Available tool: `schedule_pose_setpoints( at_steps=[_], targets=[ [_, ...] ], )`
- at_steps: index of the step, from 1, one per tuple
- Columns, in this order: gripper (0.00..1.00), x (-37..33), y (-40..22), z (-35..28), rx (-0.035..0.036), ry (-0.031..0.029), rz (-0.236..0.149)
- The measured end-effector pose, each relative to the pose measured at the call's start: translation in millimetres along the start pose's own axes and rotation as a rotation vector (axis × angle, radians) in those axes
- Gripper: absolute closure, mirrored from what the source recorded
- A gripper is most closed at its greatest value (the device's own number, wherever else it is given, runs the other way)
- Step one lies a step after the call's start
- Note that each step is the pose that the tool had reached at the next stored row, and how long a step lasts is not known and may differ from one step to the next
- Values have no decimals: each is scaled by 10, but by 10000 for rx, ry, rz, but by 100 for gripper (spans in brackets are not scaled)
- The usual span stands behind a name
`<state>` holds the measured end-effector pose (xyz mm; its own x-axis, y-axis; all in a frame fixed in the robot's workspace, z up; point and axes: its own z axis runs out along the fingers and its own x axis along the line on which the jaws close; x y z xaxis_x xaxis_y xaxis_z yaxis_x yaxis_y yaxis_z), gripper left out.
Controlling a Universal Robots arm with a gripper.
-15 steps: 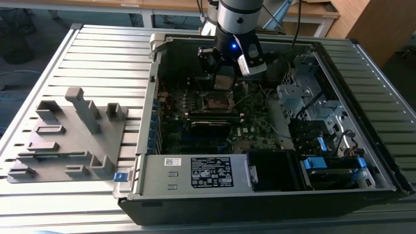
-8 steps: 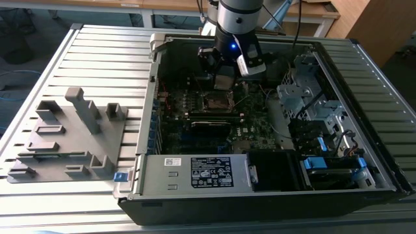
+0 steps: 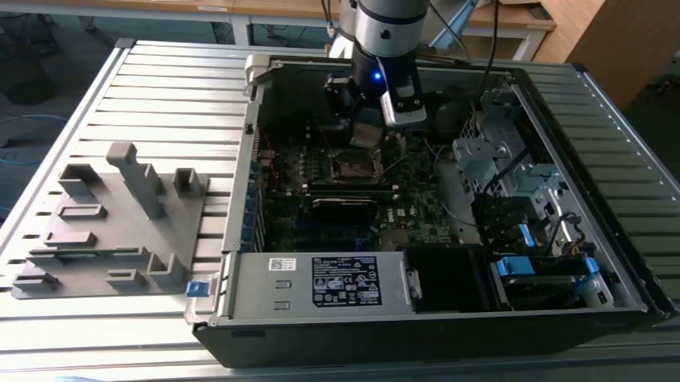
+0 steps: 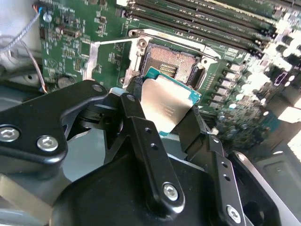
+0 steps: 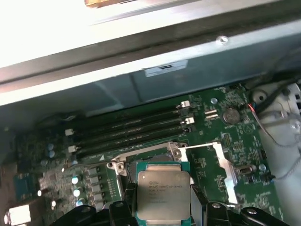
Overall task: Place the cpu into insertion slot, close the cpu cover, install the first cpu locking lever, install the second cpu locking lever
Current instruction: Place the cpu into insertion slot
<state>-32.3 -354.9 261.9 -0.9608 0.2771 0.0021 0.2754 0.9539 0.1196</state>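
Step one, cpu placement, is in hand and not done. In both wrist views the gripper (image 4: 165,112) has its claw narrow, pinching the cpu (image 4: 164,100) by two opposite edges, grey metal top facing the camera. The cpu hangs near the insertion slot (image 4: 171,63), over its near edge, and is not seated; the dark contact field of the slot is bare. The exterior view puts the gripper (image 3: 367,134) inside the open computer case (image 3: 239,215), just above the insertion slot (image 3: 351,165). The cpu cover (image 4: 90,59) is swung open, lying to one side of the slot over the green motherboard (image 4: 61,28), so the way in looks free. The locking levers show as thin silver rods beside the slot. Judgement: seating calls for squaring the chip's edges with the silver rim, coming down flat, and letting go only once it sits level; a tilted drop risks the contacts.
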Motion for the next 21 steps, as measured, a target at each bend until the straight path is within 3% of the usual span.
schedule_pose_setpoints(
  at_steps=[6, 18, 21],
  targets=[
    [46, 1, -1, 8, -4, -98, 814],
    [46, 1, -4, 32, -6, -359, 2980],
    [46, 7, -6, 33, -8, -387, 3223]
  ],
)
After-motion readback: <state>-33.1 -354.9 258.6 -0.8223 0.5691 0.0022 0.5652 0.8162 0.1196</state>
